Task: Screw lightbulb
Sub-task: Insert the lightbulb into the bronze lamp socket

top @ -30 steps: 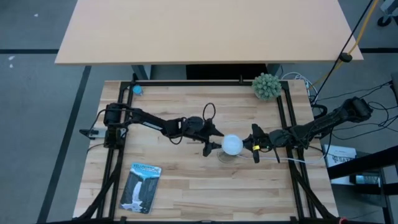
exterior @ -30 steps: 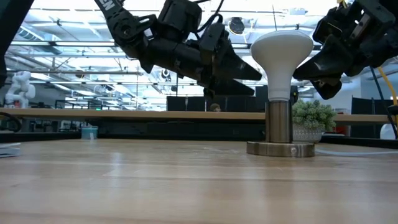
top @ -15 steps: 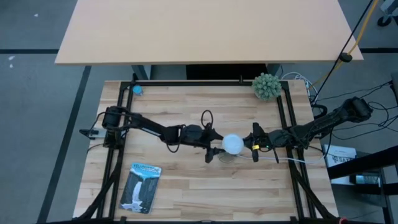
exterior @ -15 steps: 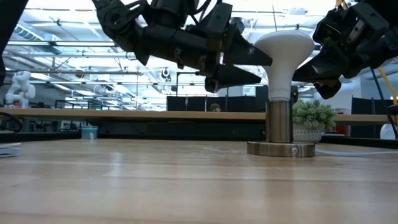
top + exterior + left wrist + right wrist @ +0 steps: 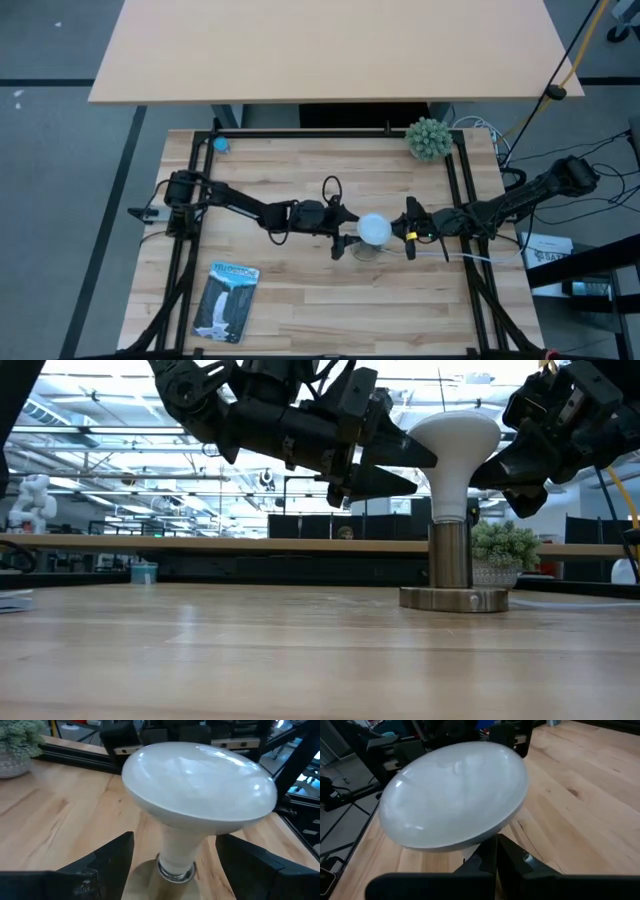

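The lightbulb (image 5: 455,450) stands upright in its socket base (image 5: 453,598). The left gripper (image 5: 345,238) is open wide around the lightbulb. The right gripper (image 5: 408,236), fingers closed with nothing in them, waits just beside it.

The lightbulb (image 5: 374,231) at frame centre is plain white with a matching neck. The tabletop (image 5: 300,290) shows pale wood-grain planks. At upper right sits a green plant (image 5: 428,139); at lower left, a blue-and-white packet (image 5: 225,301).

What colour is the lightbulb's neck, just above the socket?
Pale off-white, like the lightbulb globe; clearest in the left wrist view.
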